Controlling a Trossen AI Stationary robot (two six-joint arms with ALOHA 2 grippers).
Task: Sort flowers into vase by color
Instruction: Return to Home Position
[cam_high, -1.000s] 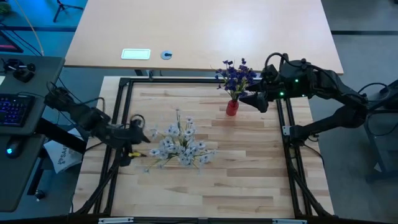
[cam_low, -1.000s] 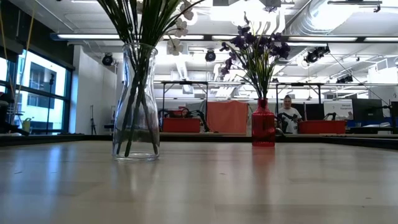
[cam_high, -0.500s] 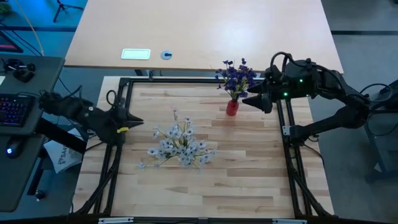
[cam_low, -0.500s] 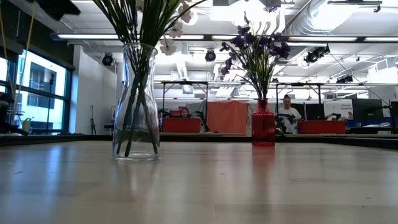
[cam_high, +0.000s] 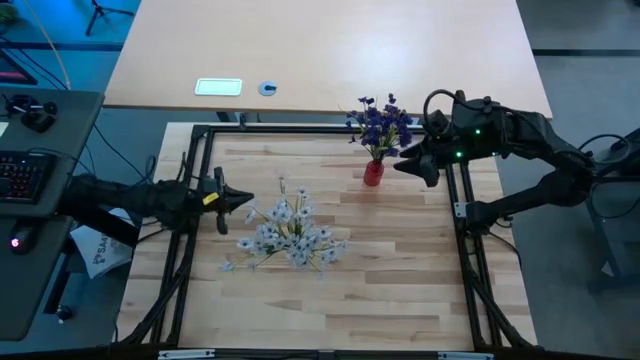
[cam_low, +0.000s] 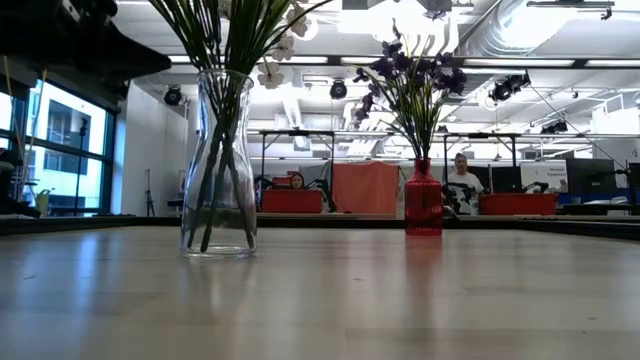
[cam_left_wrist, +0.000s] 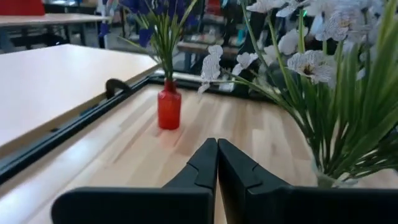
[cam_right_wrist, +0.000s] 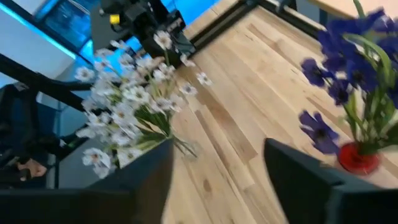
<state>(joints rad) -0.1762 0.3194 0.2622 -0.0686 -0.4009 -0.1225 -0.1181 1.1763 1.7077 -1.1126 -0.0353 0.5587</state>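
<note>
White flowers (cam_high: 290, 230) stand with their green stems in a clear glass vase (cam_low: 218, 165) near the table's middle. Purple-blue flowers (cam_high: 378, 122) stand in a small red vase (cam_high: 373, 172) toward the far right. My left gripper (cam_high: 245, 200) is shut and holds nothing. It lies level just left of the white blossoms and points at them; its wrist view shows the shut fingers (cam_left_wrist: 217, 158). My right gripper (cam_high: 405, 162) hovers open just right of the red vase, empty, its fingers (cam_right_wrist: 146, 180) wide apart.
A black metal frame (cam_high: 200, 135) borders the wooden table top. Bare wood lies in front of both vases (cam_low: 330, 300). A keyboard (cam_high: 20, 175) and desk stand off the table's left side. People sit far back in the room (cam_low: 462, 180).
My left gripper has shut, empty. It drew back from the white flowers toward the table's left edge, then swung level and came right again toward the blossoms. Its arm now shows at the upper left of the low view. Flowers and vases have stayed put.
</note>
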